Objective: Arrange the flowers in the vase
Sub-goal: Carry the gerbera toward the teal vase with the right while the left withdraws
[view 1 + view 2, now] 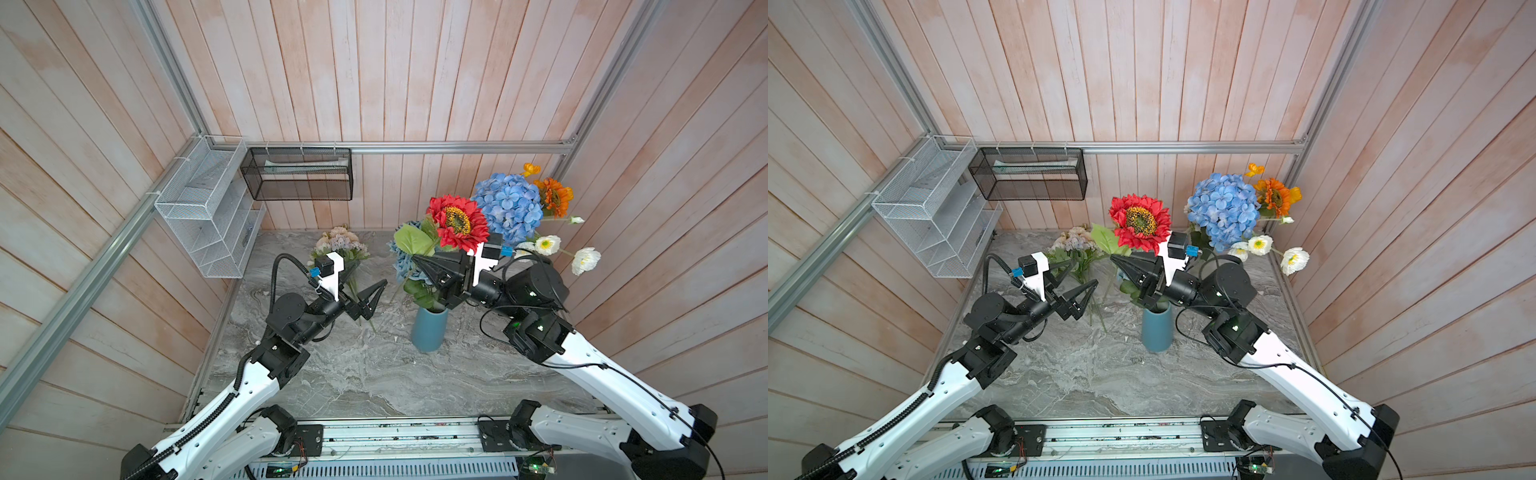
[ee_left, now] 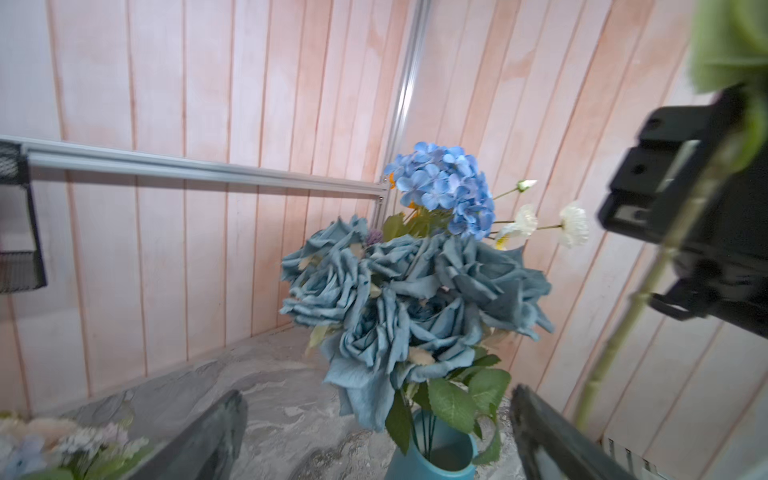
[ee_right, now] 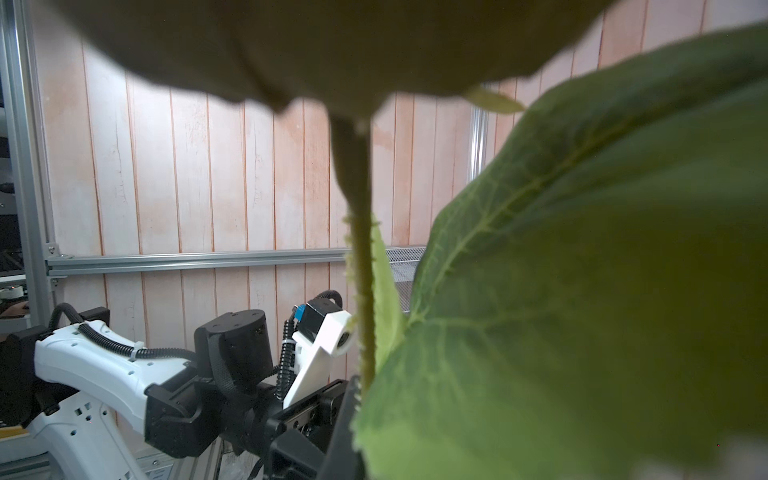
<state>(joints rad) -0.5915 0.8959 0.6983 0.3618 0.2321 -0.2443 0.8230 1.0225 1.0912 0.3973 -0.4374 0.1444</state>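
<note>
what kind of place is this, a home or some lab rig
Most likely a robot test cell dressed as a room: two arms mounted on a base rail, an aluminium frame around plank wall panels, and a small marble-look tabletop.

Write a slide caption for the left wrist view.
Dusty blue roses in the teal vase, blue hydrangea behind; the right gripper clamps a green stem beside them.

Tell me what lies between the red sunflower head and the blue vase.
The right claw, shut on the stem of the red sunflower, with a green leaf and dusty blue roses beside it. Both top views show this.
</note>
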